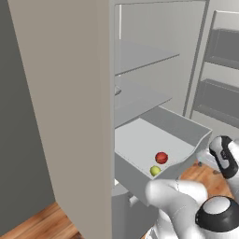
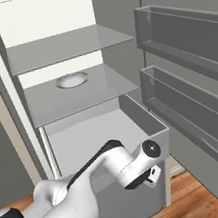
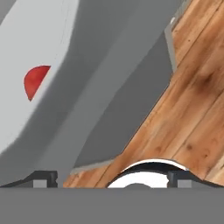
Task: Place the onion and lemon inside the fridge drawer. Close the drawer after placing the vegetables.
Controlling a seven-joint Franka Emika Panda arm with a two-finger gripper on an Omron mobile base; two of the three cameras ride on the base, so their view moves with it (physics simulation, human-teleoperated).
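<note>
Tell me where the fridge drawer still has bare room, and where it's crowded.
The fridge drawer floor is bare across its back and left parts, up to the rear wall. It is crowded only at the front edge, where the onion and lemon sit close together.

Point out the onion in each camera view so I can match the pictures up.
Left base view: the onion lies low and right of centre, in the fridge drawer, near its front edge, just above the lemon.
Right base view: not to be made out; the arm covers the front of the drawer.
Hand view: a red sliver at the left edge, behind the drawer's rim.
Shared landmark: the pulled-out fridge drawer.
</note>
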